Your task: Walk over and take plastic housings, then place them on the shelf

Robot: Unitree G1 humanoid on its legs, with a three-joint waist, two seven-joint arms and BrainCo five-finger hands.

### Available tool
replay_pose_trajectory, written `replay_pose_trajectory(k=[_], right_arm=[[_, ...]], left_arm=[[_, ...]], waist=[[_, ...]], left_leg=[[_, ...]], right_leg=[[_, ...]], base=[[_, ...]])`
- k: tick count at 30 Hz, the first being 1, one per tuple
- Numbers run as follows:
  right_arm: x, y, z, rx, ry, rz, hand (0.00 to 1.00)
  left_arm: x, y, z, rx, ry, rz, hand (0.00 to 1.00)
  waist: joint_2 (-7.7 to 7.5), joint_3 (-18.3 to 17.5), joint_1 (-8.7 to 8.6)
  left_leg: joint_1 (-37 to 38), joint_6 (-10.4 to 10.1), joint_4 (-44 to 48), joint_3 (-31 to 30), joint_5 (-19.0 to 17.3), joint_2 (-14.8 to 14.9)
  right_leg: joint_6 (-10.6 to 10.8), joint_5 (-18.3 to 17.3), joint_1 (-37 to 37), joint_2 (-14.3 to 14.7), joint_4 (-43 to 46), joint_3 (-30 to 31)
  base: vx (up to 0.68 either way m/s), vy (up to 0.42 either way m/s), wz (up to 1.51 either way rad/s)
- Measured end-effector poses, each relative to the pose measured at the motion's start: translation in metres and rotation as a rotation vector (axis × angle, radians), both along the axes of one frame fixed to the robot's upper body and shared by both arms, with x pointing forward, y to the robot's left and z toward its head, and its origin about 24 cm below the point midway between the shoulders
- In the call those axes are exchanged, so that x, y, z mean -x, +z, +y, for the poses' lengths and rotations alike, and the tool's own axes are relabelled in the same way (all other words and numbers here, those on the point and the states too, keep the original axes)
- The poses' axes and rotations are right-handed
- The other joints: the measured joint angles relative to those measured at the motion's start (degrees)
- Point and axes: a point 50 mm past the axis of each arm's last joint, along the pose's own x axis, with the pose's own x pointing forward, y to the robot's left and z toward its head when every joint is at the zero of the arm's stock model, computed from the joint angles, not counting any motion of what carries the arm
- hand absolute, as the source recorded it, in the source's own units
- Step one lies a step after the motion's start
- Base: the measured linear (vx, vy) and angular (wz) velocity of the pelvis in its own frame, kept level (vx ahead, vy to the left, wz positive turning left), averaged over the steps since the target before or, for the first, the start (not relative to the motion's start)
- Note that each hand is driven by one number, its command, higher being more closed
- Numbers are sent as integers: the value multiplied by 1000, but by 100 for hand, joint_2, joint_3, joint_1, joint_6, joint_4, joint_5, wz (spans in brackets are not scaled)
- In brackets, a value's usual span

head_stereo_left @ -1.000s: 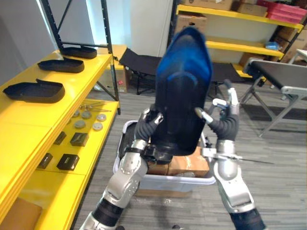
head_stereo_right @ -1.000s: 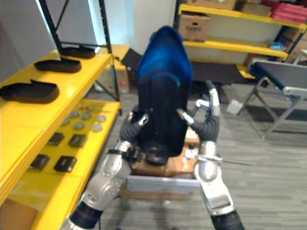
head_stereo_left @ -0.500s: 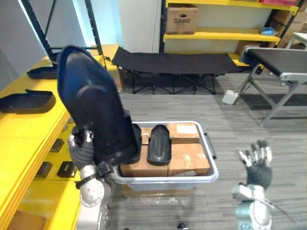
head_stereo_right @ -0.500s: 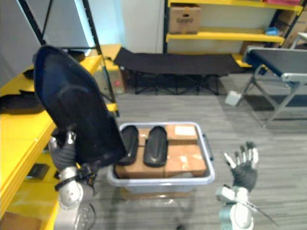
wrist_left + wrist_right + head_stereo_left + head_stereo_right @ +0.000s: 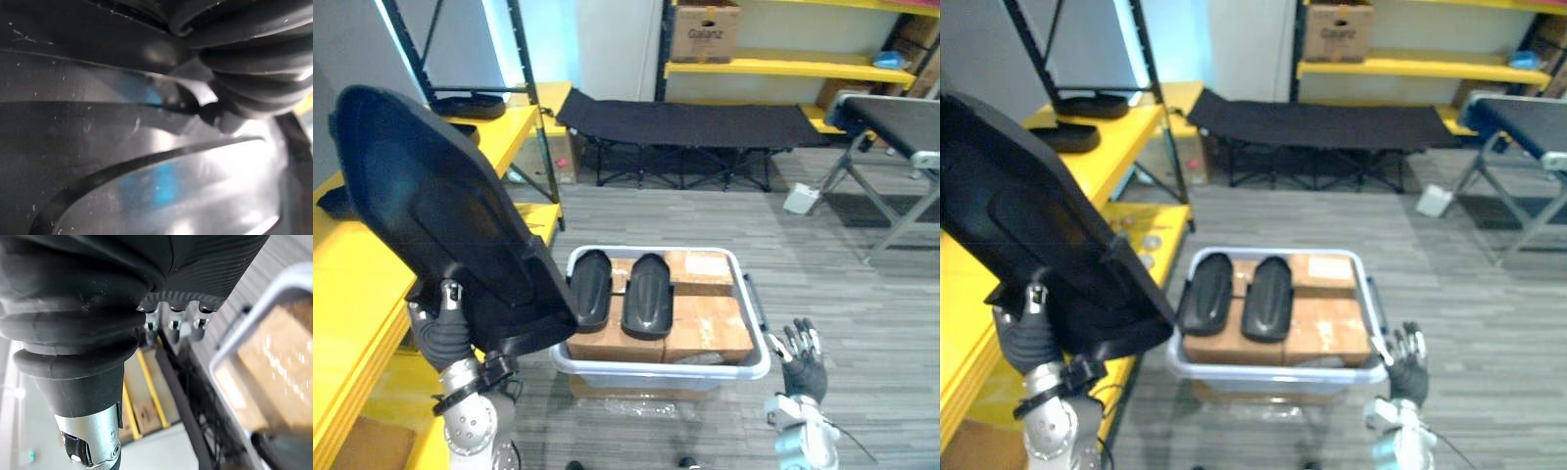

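Held housing (image 5: 440,225) leftward; two binned housings (image 5: 590,289) (image 5: 648,294)

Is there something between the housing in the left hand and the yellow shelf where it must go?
Nothing visible. The housing in the left hand hangs at the edge of the yellow shelf; the shelved housings lie farther back.
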Motion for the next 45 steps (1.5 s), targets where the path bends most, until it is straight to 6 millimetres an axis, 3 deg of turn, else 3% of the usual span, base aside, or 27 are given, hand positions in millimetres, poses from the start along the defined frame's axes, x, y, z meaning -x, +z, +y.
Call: replay_pose_trajectory(k=[4,6,7,9,11,13,15,16,18,21,22,23,24,25,26,28,29,30,31,33,34,35,36,38,40,42,45], right_arm=[[-33,10,22,1,120,-61,0],[-56,24,44,44,214,-116,0],[-61,26,48,61,229,-123,0],[-80,42,55,125,251,-172,0],[-93,58,58,154,247,-230,0],[-98,72,52,181,226,-271,0],[-87,84,30,204,148,-319,0],[-85,87,25,206,132,-333,0],[-84,92,12,210,111,-362,0],[-83,94,7,212,126,-375,0],[-83,94,6,235,138,-375,0],[-83,94,6,245,143,-372,0],[-81,91,5,255,145,-359,0],[-78,88,3,260,145,-346,0],[-75,84,1,272,155,-329,0],[-72,84,-6,282,148,-330,0],[-65,85,-14,292,125,-332,0],[-53,86,-20,297,104,-345,0],[-49,86,-21,288,87,-354,0],[-42,77,-18,251,65,-344,0],[-40,77,-17,245,55,-348,0],[-38,77,-17,241,44,-356,0],[-36,75,-14,225,37,-356,0],[-33,78,-12,221,35,-375,0],[-26,76,-12,214,18,-368,0],[-23,73,-10,203,14,-357,0],[-31,77,5,189,96,-391,0]], left_arm=[[10,13,8,-12,73,-57,100],[20,17,16,59,91,-105,100],[21,18,17,53,98,-108,100],[23,19,18,45,59,-122,100],[27,21,18,65,16,-140,100],[25,22,17,57,-20,-146,100],[15,27,13,31,-114,-175,100],[13,28,13,24,-123,-180,100],[11,23,18,21,-110,-153,100],[15,7,20,65,-95,-71,100],[17,1,20,83,-93,-44,100],[19,-1,20,89,-90,-36,100],[19,-4,19,110,-95,-34,100],[18,-6,18,127,-110,-37,100],[17,-9,16,141,-124,-31,100],[15,-14,13,153,-135,-14,100],[14,-15,8,162,-158,-14,100],[13,-15,3,168,-183,-12,100],[11,-14,2,166,-198,-18,100],[4,-12,-4,168,-234,-32,100],[3,-12,-5,170,-245,-33,100],[3,-13,-9,178,-263,-23,100],[1,-15,-11,171,-287,-6,100],[-2,-14,-15,146,-331,10,100],[-10,-13,-20,114,-399,18,100],[-12,-10,-19,101,-406,9,100],[-9,-13,-13,121,-340,26,100]], waist=[[-12,18,313],[-41,86,514],[-64,101,546],[-112,186,866],[-142,202,944],[-111,236,915],[-159,291,741],[-234,313,698],[-390,363,715],[-286,555,758],[-65,753,754],[25,807,748],[211,916,722],[239,934,696],[181,959,647],[229,942,596],[333,882,551],[499,748,397],[445,757,285],[102,704,220],[118,702,224],[242,645,245],[181,604,252],[150,577,251],[174,569,61],[173,577,89],[282,633,173]], left_leg=[[-192,26,4,-463,67,-89],[-253,46,5,-793,106,-173],[-265,60,5,-891,122,-201],[-307,85,8,-1160,149,-297],[-364,112,5,-1355,168,-348],[-388,147,4,-1635,165,-345],[-492,146,10,-2245,239,-376],[-518,140,31,-2375,278,-421],[-575,21,36,-2556,406,-490],[-581,-63,160,-2747,460,-479],[-648,-86,367,-2720,418,-437],[-728,19,480,-2575,310,-373],[-969,324,834,-1714,56,-73],[-1053,471,967,-1387,-107,48],[-1234,541,1284,-881,-397,240],[-1535,689,2294,-383,-541,414],[-1562,818,2813,-111,-598,492],[-1442,657,2407,-29,-754,510],[-1364,477,2074,-32,-607,410],[-1122,582,1207,372,-504,102],[-1118,572,1298,372,-485,93],[-961,323,1144,333,-203,113],[-846,304,839,287,2,-43],[-785,378,485,44,216,-252],[-758,466,84,-530,432,-529],[-843,445,42,-666,469,-627],[-1077,362,45,-877,687,-661]], right_leg=[[13,-57,106,-55,8,-470],[62,-78,269,-90,15,-814],[76,-94,314,-102,18,-912],[97,-156,433,-154,76,-1162],[70,-202,463,-188,184,-1227],[-69,-291,416,-189,517,-833],[-367,-719,394,-111,970,-26],[-395,-819,404,-124,1047,41],[-219,-1073,418,-140,1189,7],[-140,-1286,623,-62,1172,-24],[-210,-1342,731,48,1162,-118],[-218,-1358,743,102,1160,-181],[-213,-1351,796,221,1158,-342],[-212,-1350,812,243,1156,-403],[-216,-1352,787,160,1130,-537],[-243,-1374,690,74,1225,-692],[-238,-1403,655,101,1331,-766],[-182,-1509,577,185,1531,-931],[-163,-1572,535,84,1637,-1074],[-129,-1521,393,-324,1518,-1371],[-131,-1501,406,-350,1507,-1385],[-69,-1494,412,-276,1540,-1429],[-28,-1491,424,-356,1595,-1452],[5,-1464,438,-403,1629,-1383],[-216,-1629,393,-402,1874,-439],[-358,-1835,391,-402,1904,-222],[-238,-2013,392,-297,1773,-226]], base=[[25,-7,62],[41,-17,75],[35,-11,81],[37,1,70],[51,20,59],[55,70,77],[56,82,132],[51,-25,122],[5,-126,59],[-78,-138,35],[-153,-115,34],[-203,-106,47],[-178,-90,49],[-205,-110,70],[-203,-52,57],[-149,-12,37],[-81,-21,59],[-80,-1,85],[-63,66,104],[-45,109,71],[19,73,42],[37,48,44],[41,63,43],[46,77,75],[17,115,144],[-13,18,93],[-48,-109,57]])
